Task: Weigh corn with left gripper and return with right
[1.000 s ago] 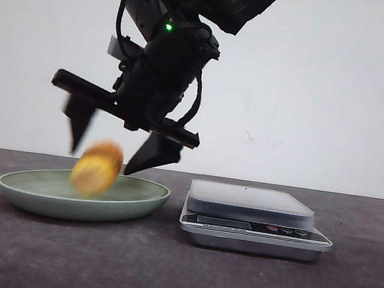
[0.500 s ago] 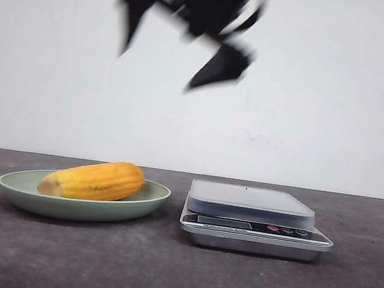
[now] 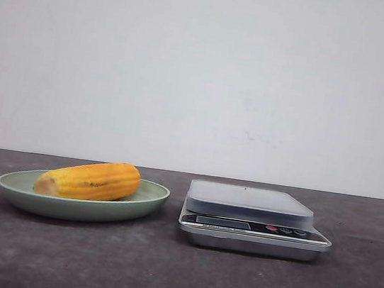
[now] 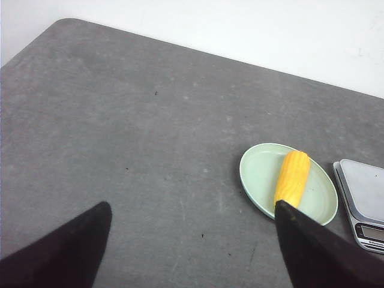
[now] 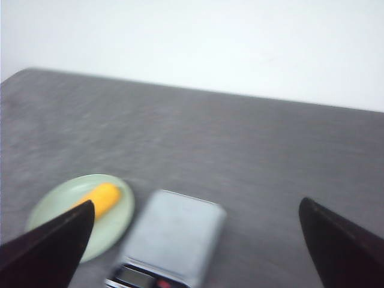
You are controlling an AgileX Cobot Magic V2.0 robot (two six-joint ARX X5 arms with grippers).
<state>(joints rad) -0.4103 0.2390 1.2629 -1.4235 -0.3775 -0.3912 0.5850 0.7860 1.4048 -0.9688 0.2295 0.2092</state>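
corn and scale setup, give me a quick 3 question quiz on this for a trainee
1. True or false: the corn lies on the scale.
2. In the front view, the plate sits on which side of the scale?
A. left
B. right
C. behind it
3. Fill in: in the left wrist view, the left gripper has its fingers spread wide and holds ____.

Key:
1. False. The corn lies on the green plate, and the scale's platform is bare.
2. A.
3. Nothing. The corn is down on the plate, apart from both fingers.
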